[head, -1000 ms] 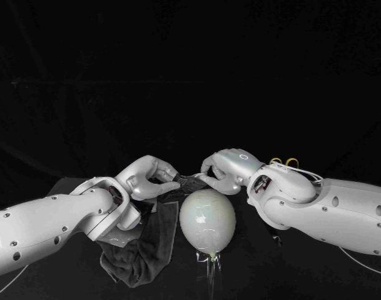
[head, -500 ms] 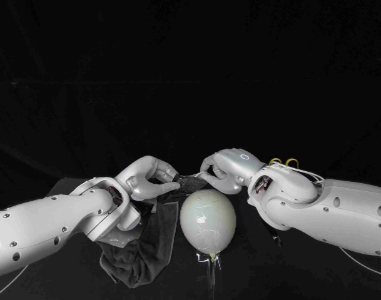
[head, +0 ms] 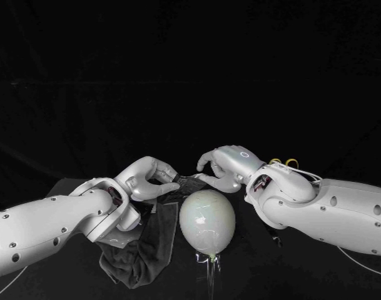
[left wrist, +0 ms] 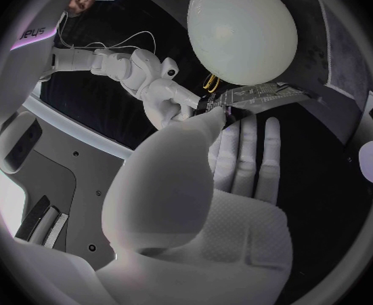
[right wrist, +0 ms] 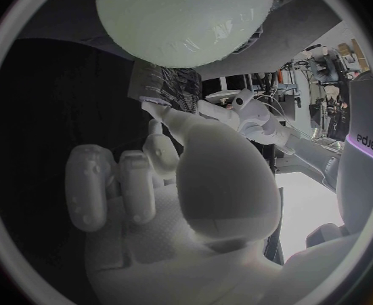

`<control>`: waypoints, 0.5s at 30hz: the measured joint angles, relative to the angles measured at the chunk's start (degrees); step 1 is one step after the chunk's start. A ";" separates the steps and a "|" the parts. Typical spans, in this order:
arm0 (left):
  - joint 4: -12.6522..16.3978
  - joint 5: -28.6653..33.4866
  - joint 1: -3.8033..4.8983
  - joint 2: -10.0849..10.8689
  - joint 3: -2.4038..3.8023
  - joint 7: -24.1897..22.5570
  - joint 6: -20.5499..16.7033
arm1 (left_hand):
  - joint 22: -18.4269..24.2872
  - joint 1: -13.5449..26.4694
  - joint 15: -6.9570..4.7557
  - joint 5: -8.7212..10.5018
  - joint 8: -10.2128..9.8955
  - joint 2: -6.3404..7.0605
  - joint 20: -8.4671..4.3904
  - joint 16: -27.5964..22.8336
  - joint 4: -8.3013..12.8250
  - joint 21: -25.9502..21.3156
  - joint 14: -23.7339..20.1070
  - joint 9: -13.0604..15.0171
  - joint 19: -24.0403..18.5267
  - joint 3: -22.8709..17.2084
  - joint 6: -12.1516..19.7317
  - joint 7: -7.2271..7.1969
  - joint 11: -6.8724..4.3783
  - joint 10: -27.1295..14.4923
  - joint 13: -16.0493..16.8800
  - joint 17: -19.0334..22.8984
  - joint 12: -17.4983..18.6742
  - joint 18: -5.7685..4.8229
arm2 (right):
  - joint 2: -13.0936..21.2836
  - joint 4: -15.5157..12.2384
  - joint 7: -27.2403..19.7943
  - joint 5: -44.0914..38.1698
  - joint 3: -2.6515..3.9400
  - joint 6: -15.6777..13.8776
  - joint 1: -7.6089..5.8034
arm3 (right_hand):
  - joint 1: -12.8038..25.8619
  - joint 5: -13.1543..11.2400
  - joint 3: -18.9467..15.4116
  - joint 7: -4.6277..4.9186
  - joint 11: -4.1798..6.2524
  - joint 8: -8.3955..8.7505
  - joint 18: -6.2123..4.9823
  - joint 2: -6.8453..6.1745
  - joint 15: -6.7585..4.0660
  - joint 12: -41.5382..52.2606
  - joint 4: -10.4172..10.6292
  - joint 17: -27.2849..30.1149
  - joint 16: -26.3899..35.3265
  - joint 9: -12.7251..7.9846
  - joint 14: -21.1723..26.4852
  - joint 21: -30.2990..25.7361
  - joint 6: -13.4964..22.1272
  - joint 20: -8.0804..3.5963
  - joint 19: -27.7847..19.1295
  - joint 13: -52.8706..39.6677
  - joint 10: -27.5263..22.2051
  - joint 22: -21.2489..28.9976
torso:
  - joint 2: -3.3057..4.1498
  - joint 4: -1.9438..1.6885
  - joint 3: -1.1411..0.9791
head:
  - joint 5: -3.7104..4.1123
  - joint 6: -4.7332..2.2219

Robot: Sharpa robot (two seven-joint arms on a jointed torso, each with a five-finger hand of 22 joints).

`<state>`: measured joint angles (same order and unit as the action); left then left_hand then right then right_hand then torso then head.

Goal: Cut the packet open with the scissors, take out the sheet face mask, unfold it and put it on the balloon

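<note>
Currently only the left fingertips grip the packet, which hangs between the hands. On one end the left hand is clamped, fingers on top, thumb under. The right hand touches the opp. end w/ thumb only, fingers lifted and spread.

The packet looks like a thin foil-type pouch: prob. v. light, flexible, slick. Contents likely wet + limp, easy to tear. Best held at the sealed ends and pulled taut btwn the hands; a grip mid-pouch would squash what's inside. Can't tell if it's cut yet.

Outward from the fingers, the balloon sits just below them, pale, egg-shaped, knot toward the robot. It's light and prob. rolls + dents easily, so go gentle. A dark cloth lies under the left wrist, beside the balloon. Some yellow loops show behind the right wrist, poss. the scissors' handles, too small to be sure.

Both forearms angle inward, wrists bent, hands facing each other.
</note>
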<state>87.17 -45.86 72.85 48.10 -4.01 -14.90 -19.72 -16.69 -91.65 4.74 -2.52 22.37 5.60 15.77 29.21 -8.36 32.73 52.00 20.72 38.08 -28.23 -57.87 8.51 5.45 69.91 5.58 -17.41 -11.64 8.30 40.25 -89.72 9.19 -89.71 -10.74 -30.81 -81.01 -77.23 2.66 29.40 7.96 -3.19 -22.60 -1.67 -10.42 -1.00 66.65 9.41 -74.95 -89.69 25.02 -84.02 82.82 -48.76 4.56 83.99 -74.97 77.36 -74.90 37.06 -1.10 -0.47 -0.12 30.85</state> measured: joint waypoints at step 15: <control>0.11 0.00 0.00 0.13 0.00 0.01 0.00 | 0.00 0.08 0.00 0.02 0.21 0.09 0.00 0.00 0.00 0.00 0.00 0.00 0.00 0.01 0.19 -0.02 0.00 0.00 -0.01 0.00 0.00 0.00 | -0.51 0.94 0.29 -0.10 0.00 -2.43 0.00 | -4.15 -0.01 -0.07 -2.22 1.48 -3.19 0.00 2.08 -0.69 2.59 -2.78 0.00 0.10 0.84 0.18 2.56 -6.92 0.10 -0.10 0.00 1.25 -0.04 | 0.00 0.02 0.01 | -0.05 -0.19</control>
<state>87.28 -45.86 72.85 48.23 -4.01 -14.89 -19.72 -16.69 -91.58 4.74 -2.50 22.58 5.69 15.77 29.21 -8.36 32.73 52.00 20.72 38.08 -28.22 -57.68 8.49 5.46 69.91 5.57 -17.41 -11.64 8.31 39.73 -88.78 9.48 -89.81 -10.75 -33.25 -81.01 -81.38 2.66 29.34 5.74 -1.72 -25.78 -1.67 -8.35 -1.70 69.24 6.64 -74.95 -89.58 25.86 -83.84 85.38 -55.69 4.65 83.89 -74.97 78.61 -74.94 37.06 -1.09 -0.46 -0.17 30.66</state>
